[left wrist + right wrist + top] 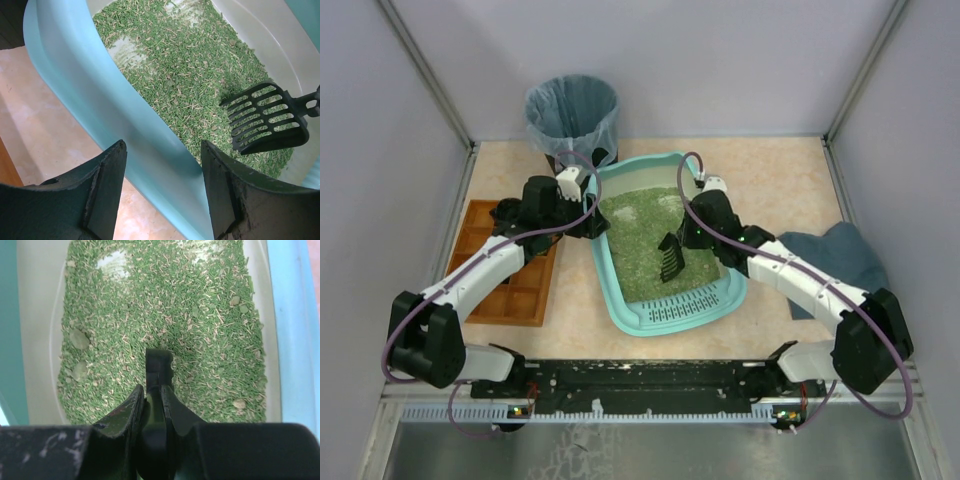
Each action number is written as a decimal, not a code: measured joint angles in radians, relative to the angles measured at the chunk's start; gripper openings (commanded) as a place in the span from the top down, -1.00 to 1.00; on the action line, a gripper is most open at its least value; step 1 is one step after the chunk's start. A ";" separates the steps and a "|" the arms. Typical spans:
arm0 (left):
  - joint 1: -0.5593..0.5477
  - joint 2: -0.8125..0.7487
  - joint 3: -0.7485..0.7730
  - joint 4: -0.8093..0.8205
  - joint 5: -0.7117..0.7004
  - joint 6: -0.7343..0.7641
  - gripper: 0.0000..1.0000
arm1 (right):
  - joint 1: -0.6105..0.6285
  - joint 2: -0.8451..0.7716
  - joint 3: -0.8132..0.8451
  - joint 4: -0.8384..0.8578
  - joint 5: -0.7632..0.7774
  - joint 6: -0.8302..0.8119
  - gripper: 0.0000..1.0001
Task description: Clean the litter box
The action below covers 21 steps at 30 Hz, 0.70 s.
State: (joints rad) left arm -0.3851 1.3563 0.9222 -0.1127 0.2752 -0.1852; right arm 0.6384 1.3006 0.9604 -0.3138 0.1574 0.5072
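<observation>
The litter box [672, 312] sits between the arms, its left rim sitting loosely between the partly open jaws of the left gripper [162, 150]. The right gripper [152, 390] is clamped on the handle of the black slotted scoop [265, 122], whose blade rests on the litter just ahead. Greyish clumps [79, 338] lie ahead to its left, unscooped. The lined bin [572, 112] stands beyond the left gripper, so most of the cleaning looks undone.

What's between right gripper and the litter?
A black scoop: the right gripper is shut on its handle, its slotted head down in the litter box. Left wrist view shows the head; right wrist, the grip.
</observation>
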 measured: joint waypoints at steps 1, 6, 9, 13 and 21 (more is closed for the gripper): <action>0.000 0.000 0.000 0.000 0.000 0.000 -0.33 | 0.000 0.002 -0.008 0.010 0.002 0.020 1.00; -0.001 0.001 0.000 0.000 0.000 0.000 -0.33 | 0.002 0.010 -0.076 0.102 -0.001 0.140 1.00; -0.001 0.003 0.000 0.000 0.000 0.000 -0.33 | 0.008 0.019 -0.118 0.174 -0.007 0.223 1.00; -0.001 0.003 0.001 0.000 0.000 0.000 -0.33 | 0.016 0.055 -0.171 0.288 -0.028 0.336 1.00; -0.002 0.005 0.002 0.000 0.000 0.000 -0.32 | 0.029 0.177 -0.223 0.516 -0.118 0.513 1.00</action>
State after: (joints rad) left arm -0.3866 1.3617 0.9241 -0.1127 0.2749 -0.1848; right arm 0.6674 1.4780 0.7372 0.2020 0.0391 1.0199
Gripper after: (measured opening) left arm 0.666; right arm 0.165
